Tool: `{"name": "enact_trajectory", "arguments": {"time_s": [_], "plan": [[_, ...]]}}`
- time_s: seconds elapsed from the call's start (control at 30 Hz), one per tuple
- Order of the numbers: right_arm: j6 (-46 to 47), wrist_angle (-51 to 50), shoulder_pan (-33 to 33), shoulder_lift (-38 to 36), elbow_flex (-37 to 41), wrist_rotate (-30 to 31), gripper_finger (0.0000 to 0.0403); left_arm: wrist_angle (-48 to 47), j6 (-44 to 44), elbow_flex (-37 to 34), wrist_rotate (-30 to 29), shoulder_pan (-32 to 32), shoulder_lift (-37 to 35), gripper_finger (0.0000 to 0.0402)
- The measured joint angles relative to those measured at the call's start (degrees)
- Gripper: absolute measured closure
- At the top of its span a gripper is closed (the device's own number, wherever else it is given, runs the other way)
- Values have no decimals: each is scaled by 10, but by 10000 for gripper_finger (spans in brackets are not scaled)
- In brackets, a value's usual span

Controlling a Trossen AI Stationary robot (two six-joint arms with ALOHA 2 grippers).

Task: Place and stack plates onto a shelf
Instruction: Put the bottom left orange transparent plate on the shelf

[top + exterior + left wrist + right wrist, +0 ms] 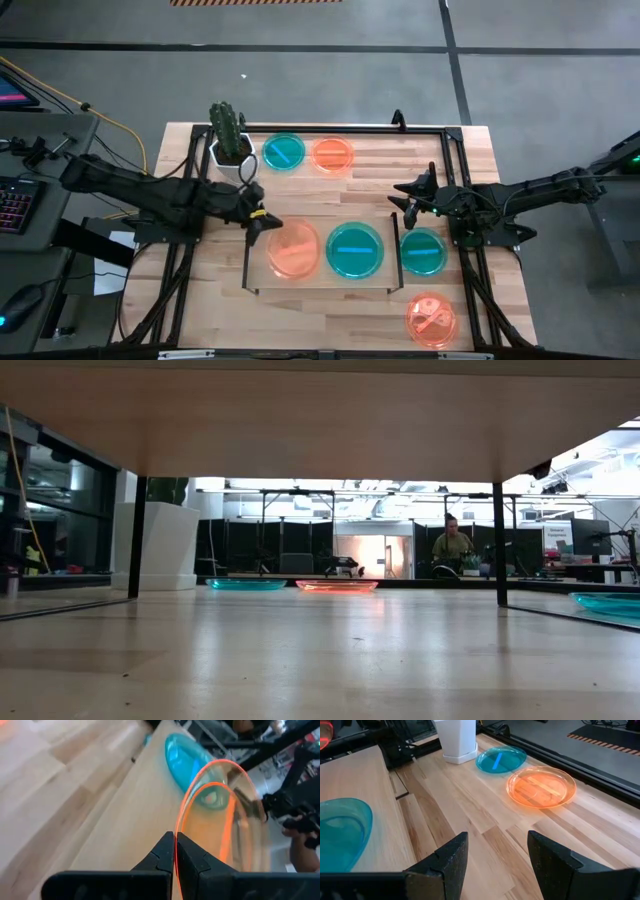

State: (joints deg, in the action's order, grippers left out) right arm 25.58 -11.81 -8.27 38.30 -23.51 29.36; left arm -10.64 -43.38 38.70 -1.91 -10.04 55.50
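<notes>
From above, we see the left gripper (265, 224) at the left end of the shelf (318, 282), its fingers clamped on the rim of an orange plate (293, 250) that sits over the shelf's left part. A teal plate (354, 250) lies on the shelf just beside it. The right gripper (412, 199) hangs near the shelf's right rail, fingers apart and holding nothing. Off the shelf on the bench (480, 150), a second teal plate (422, 251) lies just right of the rail, and an orange plate with a pattern (431, 319) sits near the front right corner. At the back, a teal plate (284, 152) and an orange plate (332, 155) lie side by side next to the cactus pot (231, 152).

From bench height, we look under the shelf board (320, 420) at the white pot (155, 545) and the two far plates, teal (246, 585) and orange (337, 586). A person (452, 545) is in the room behind.

In the left wrist view, the fingers (162, 855) pinch the tilted orange plate's rim (220, 820), the teal plate (187, 760) beyond it.

In the right wrist view, the fingers (447, 857) stand wide apart over bare bench wood (485, 820).
</notes>
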Motion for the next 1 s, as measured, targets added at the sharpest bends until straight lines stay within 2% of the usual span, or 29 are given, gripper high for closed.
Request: {"name": "enact_trajectory", "arguments": {"time_s": [0.43, 1.0], "plan": [[1, -14, 0, 0, 0, 0, 214, -32, 50, 0, 1, 0, 7, 401], [1, -13, 0, 0, 0, 0, 214, -20, 91, 0, -3, 0, 29, 393]]}}
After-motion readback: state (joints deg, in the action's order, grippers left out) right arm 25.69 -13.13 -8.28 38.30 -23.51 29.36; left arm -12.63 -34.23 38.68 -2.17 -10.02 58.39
